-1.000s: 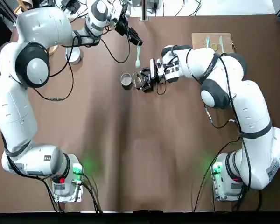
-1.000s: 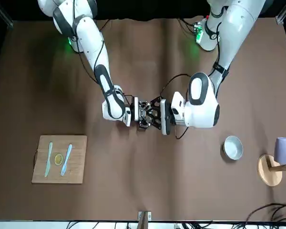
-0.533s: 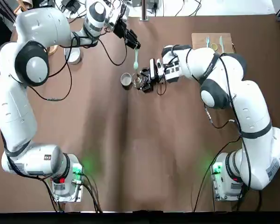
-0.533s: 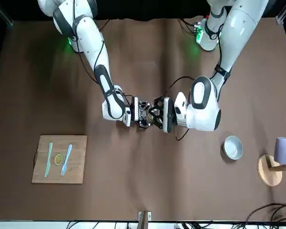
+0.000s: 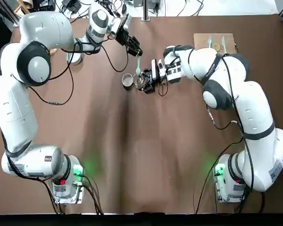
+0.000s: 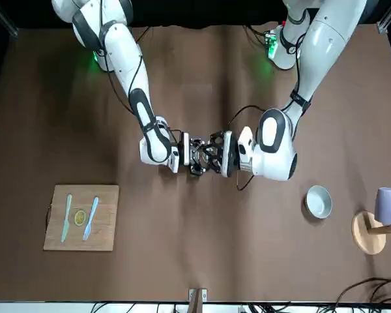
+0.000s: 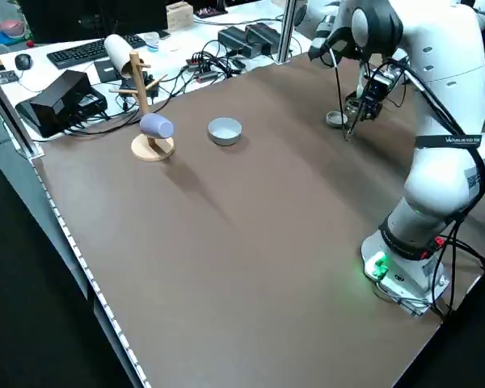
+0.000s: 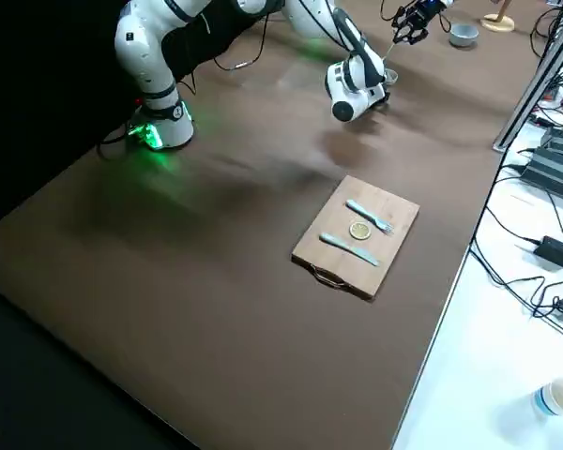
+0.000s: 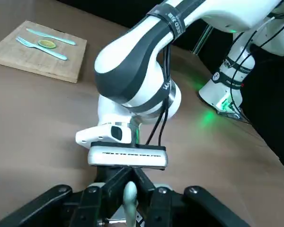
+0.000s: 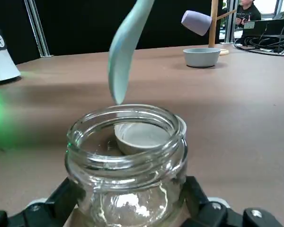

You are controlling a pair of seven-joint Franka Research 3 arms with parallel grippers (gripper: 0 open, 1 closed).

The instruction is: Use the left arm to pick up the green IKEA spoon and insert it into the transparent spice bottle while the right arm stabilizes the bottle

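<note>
The transparent spice bottle (image 10: 127, 156) stands upright on the brown table with my right gripper (image 5: 148, 81) open around its base, one finger (image 10: 61, 198) on each side. In the top view the transparent spice bottle (image 5: 139, 81) sits just left of those fingers. My left gripper (image 5: 135, 49) is shut on the handle of the green IKEA spoon (image 5: 138, 63), which hangs bowl down. The spoon's bowl (image 10: 125, 52) hovers just above the far rim of the bottle, outside it. The left wrist view shows the spoon (image 9: 129, 198) between its black fingers, pointing at the right arm's boxy wrist.
A grey metal cup (image 5: 127, 81) stands right beside the bottle. A wooden board (image 6: 81, 217) holds a teal fork, a knife and a lemon slice. A grey bowl (image 6: 318, 201) and a mug stand (image 6: 371, 231) with a purple mug sit at my left.
My left gripper has swung the spoon down and closer, bringing its bowl from well behind the bottle to just over the rim. The right gripper and the bottle have stayed put.
</note>
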